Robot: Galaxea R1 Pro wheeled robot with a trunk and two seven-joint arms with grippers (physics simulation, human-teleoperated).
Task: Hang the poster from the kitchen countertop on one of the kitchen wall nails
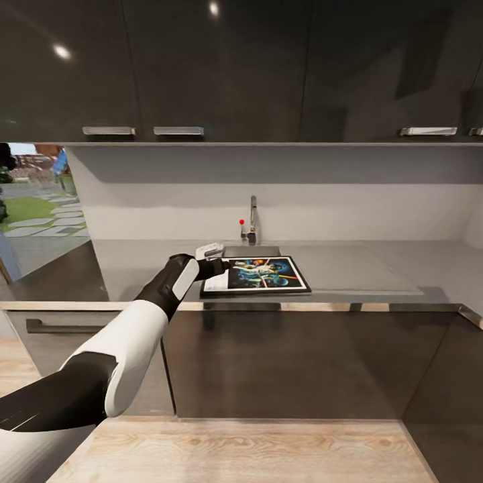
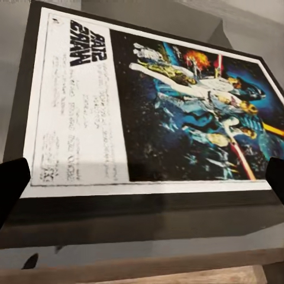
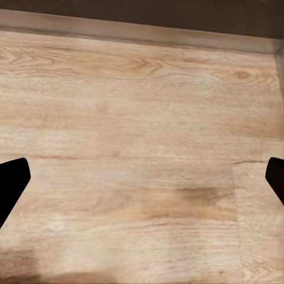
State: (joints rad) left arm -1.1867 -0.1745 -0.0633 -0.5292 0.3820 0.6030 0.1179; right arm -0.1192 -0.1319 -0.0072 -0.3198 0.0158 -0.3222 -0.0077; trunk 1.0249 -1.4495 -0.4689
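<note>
Pickup step is proceeding: left gripper (image 2: 142, 177), jaws spread wide, is facing the poster (image 2: 160, 106) lying on the counter (image 1: 376, 275); next, closing on its frame edge; right gripper (image 3: 142, 177) is idling agape over wooden floor (image 3: 142, 118)

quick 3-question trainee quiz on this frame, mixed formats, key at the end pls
1. True or false: the poster is standing upright against the wall.
2. Which arm reaches toward the poster? A) left B) right C) both
3. Fill in: the right hand points down at the wooden ____.

Key:
1. False. It lies flat on the kitchen countertop, in front of the tap.
2. A. The left hand is at the poster's near-left edge, fingers spread wide at either side of the wrist view, not closed on the frame.
3. floor. The right hand's fingers are apart with nothing between them.
</note>
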